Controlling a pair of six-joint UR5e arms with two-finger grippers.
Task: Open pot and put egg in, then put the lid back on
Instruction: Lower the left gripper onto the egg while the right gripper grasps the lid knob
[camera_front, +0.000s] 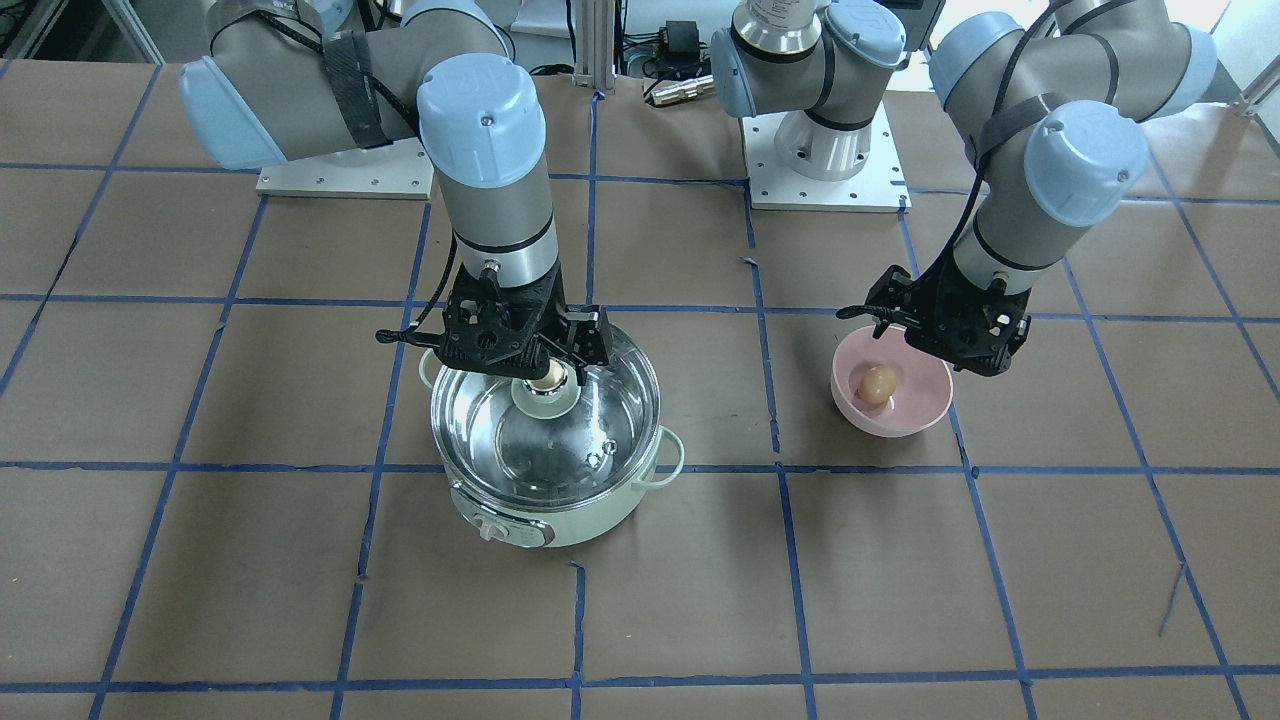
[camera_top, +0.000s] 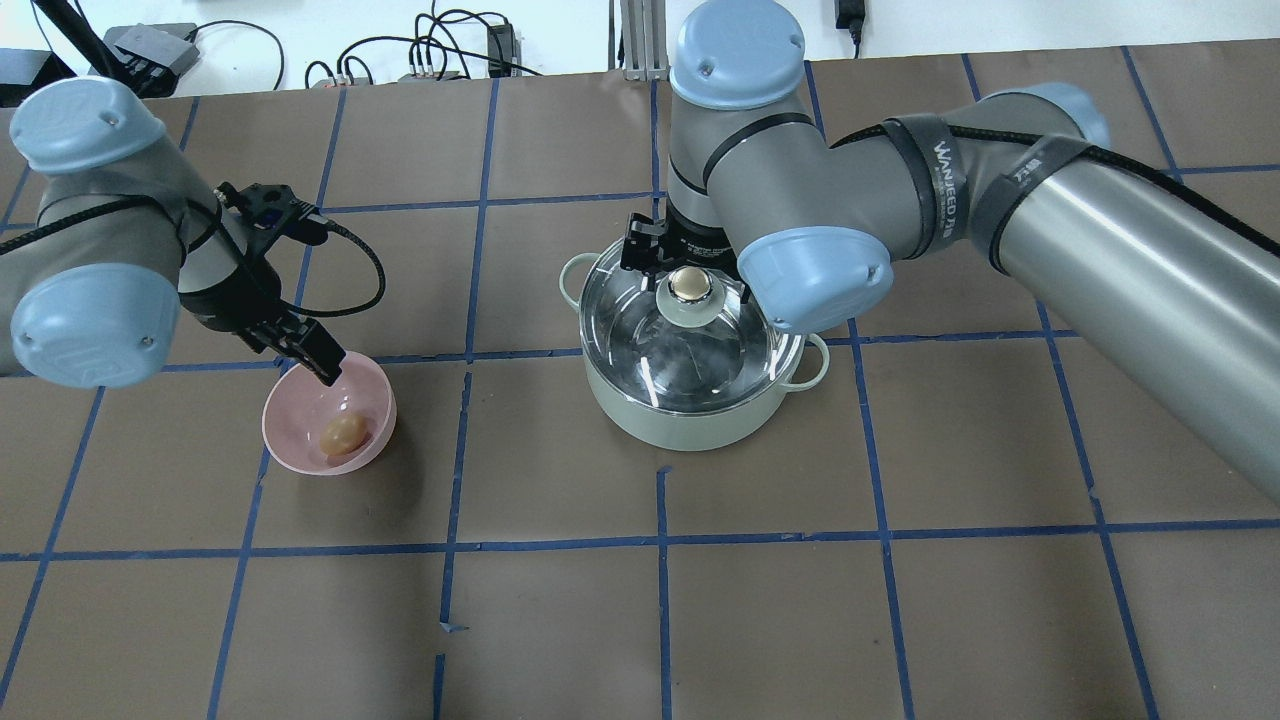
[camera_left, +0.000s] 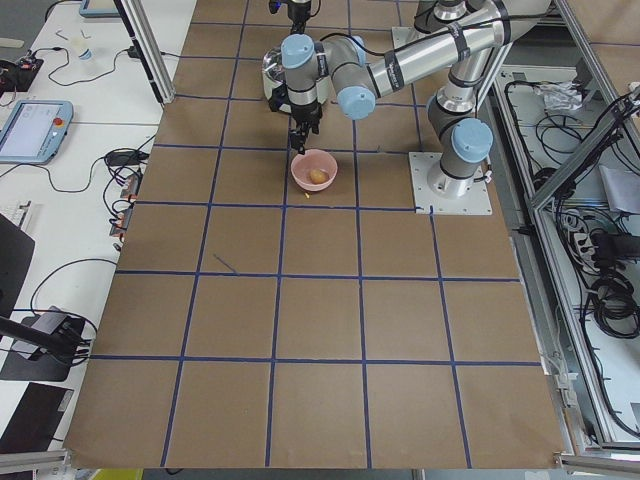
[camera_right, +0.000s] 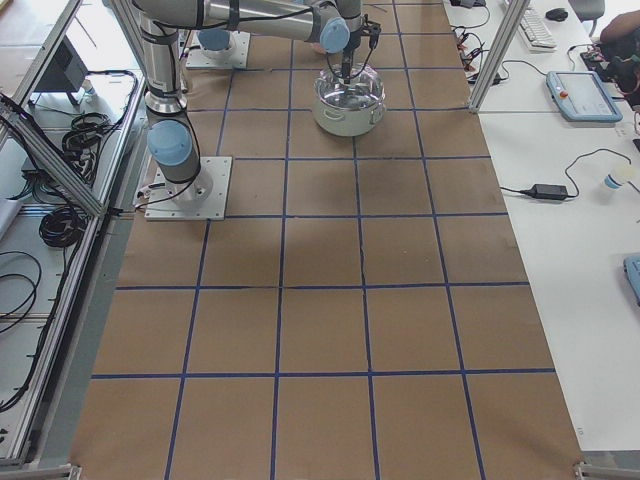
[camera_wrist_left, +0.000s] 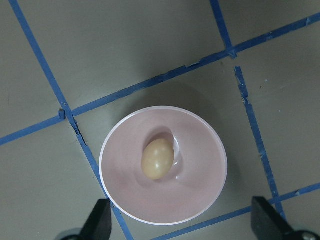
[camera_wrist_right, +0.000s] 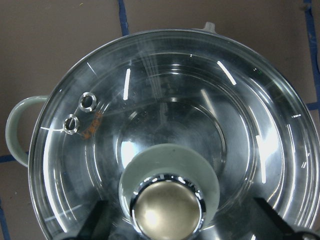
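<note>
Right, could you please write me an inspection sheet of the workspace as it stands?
surface: brown paper table with a blue tape grid.
job's things: lid sits on pot; egg lies in pink bowl.
clutter: nothing seen.
grippers: left gripper open above the bowl; right gripper open, fingers either side of the lid's knob, not touching.
cables: black cable loops off the left wrist; more cables beyond the table's far edge.
surroundings: benches with a teach pendant and power adapter beside the table.
</note>
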